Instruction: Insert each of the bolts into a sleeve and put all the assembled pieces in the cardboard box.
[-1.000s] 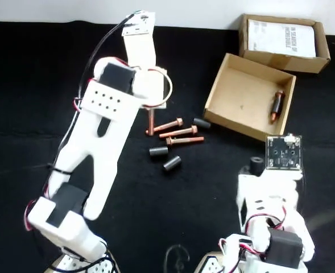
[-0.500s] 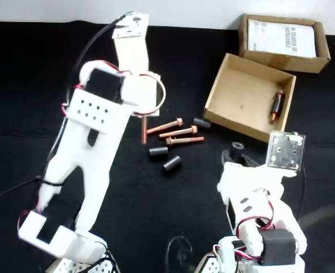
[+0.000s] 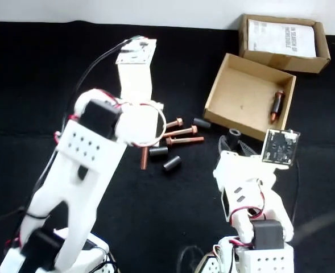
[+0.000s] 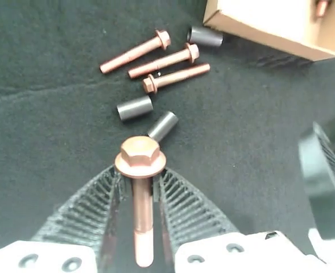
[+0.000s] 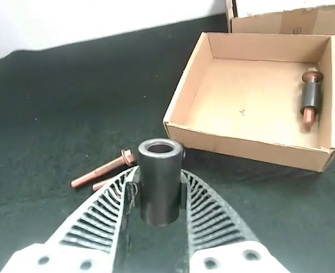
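Note:
My left gripper (image 4: 140,170) is shut on a copper bolt (image 4: 139,216), head pointing away from the wrist; from above this bolt (image 3: 144,158) hangs just left of the loose parts. My right gripper (image 5: 158,173) is shut on a dark sleeve (image 5: 160,179), held with its bore facing up, and the sleeve (image 3: 234,135) sits near the cardboard box's front wall. Three loose bolts (image 3: 180,132) and three loose sleeves (image 3: 158,152) lie on the black cloth. The cardboard box (image 3: 235,122) holds one assembled piece (image 3: 276,106).
A second cardboard box (image 3: 321,60) with a printed sheet in it stands behind the first, at the back right. The black cloth (image 3: 30,114) stretches wide on the left. The right arm's dark fingertip (image 4: 326,165) shows at the edge of the left wrist view.
The left arm has swung toward the near side, carrying its bolt from above the loose bolts to beside the sleeves. The right arm has moved left and farther out with its sleeve.

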Robot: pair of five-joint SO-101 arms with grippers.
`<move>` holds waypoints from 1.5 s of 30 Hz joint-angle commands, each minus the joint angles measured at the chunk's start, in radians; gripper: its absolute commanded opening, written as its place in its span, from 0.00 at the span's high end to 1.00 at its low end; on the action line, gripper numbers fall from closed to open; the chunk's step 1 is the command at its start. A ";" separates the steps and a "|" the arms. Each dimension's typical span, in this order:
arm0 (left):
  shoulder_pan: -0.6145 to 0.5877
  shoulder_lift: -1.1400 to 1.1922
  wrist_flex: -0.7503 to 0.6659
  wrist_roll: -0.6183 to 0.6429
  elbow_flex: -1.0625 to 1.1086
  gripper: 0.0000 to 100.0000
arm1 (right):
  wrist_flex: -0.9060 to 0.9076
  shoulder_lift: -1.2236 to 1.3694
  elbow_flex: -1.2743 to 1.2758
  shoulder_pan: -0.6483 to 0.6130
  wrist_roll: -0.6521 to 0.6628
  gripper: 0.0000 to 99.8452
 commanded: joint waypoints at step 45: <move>0.259 -0.104 -1.505 0.006 0.616 0.99 | -0.335 -0.329 0.498 -0.007 0.187 0.99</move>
